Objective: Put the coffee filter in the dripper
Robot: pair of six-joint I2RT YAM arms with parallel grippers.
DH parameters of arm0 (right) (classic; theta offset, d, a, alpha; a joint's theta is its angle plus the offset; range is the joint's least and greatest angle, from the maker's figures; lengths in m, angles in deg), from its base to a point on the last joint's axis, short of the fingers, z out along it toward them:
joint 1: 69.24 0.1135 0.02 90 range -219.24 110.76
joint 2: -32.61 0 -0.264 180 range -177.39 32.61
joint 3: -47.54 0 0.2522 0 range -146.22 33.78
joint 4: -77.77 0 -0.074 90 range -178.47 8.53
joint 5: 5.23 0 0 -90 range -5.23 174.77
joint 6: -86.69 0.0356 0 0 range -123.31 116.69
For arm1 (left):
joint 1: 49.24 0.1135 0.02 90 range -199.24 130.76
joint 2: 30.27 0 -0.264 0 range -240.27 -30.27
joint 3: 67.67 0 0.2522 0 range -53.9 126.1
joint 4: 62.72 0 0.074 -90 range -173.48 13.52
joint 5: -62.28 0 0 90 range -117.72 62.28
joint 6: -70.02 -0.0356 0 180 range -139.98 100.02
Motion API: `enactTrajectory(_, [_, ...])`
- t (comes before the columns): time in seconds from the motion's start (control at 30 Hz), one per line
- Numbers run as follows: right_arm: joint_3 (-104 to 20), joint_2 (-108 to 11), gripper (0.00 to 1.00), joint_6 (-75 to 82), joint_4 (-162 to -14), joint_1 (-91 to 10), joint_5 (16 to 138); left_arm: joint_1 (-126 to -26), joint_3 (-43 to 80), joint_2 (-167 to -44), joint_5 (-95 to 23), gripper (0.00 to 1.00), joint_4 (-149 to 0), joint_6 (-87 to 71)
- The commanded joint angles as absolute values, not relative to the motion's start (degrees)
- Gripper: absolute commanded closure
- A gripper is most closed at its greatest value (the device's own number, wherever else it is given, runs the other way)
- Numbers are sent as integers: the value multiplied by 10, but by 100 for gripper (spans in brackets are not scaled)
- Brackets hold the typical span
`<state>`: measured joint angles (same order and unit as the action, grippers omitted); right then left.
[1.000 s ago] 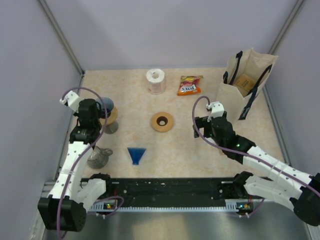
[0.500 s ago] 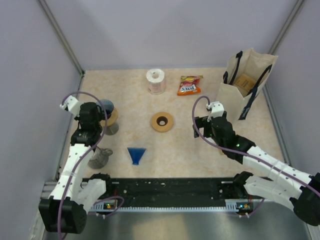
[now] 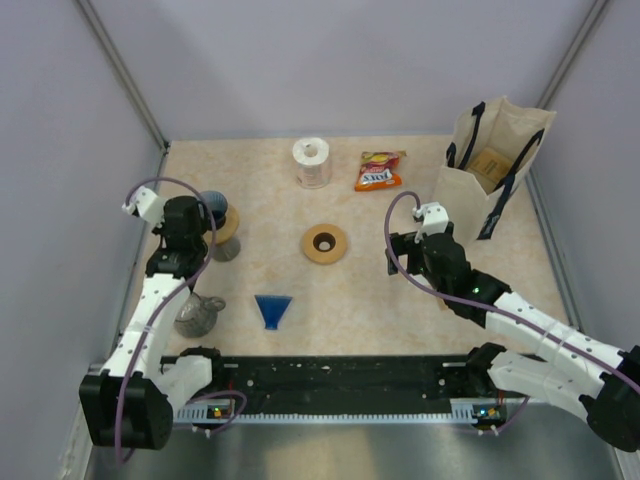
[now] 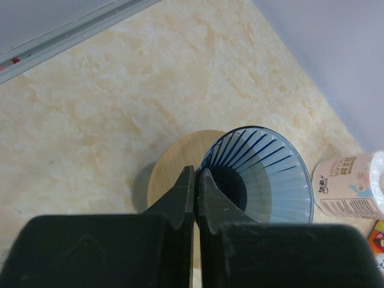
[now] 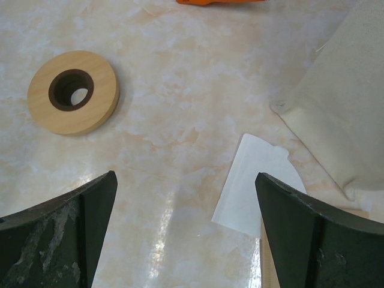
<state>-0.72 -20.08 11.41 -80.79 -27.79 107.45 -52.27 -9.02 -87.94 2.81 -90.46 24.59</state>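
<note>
The dripper (image 4: 264, 174) is a blue ribbed cone on a round wooden base (image 4: 171, 171) at the left of the table, also seen in the top view (image 3: 214, 209). My left gripper (image 4: 197, 179) is shut on the dripper's near rim; it also shows in the top view (image 3: 200, 222). The white paper coffee filter (image 5: 255, 186) lies flat on the table beside the tote bag. My right gripper (image 5: 185, 180) is open and empty above the table, with the filter just inside its right finger (image 5: 318, 234). In the top view the right arm (image 3: 440, 265) hides the filter.
A wooden ring (image 3: 325, 244) lies mid-table, also in the right wrist view (image 5: 73, 91). A blue folded wedge (image 3: 273, 308) and a grey jug (image 3: 197, 315) lie near the front left. A tissue roll (image 3: 312, 162), snack packet (image 3: 380, 171) and tote bag (image 3: 490, 170) stand at the back.
My left wrist came down a little beside the dripper, still holding it. The right arm has not moved.
</note>
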Motion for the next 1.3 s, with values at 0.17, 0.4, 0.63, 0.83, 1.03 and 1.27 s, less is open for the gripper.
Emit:
enactTrajectory(0.17, [-28, -196, 1, 120, -825, -282, 1087, -520, -87, -906, 23, 100, -1016, 242])
enactTrajectory(0.4, [-28, -189, 1, 120, -819, -281, 1091, -520, -40, -954, 13, 100, -1076, 241])
enactTrajectory(0.63, [-30, -185, 1, 118, -814, -280, 1099, -520, -25, -972, 8, 100, -1108, 231])
enactTrajectory(0.83, [-27, -183, 1, 117, -812, -281, 1103, -521, 3, -999, -14, 100, -1129, 206])
enactTrajectory(1.03, [-26, -179, 1, 117, -810, -281, 1109, -521, 7, -985, -28, 100, -1125, 202])
enactTrajectory(1.27, [-27, -180, 1, 118, -808, -280, 1106, -521, 13, -962, -26, 92, -1115, 208])
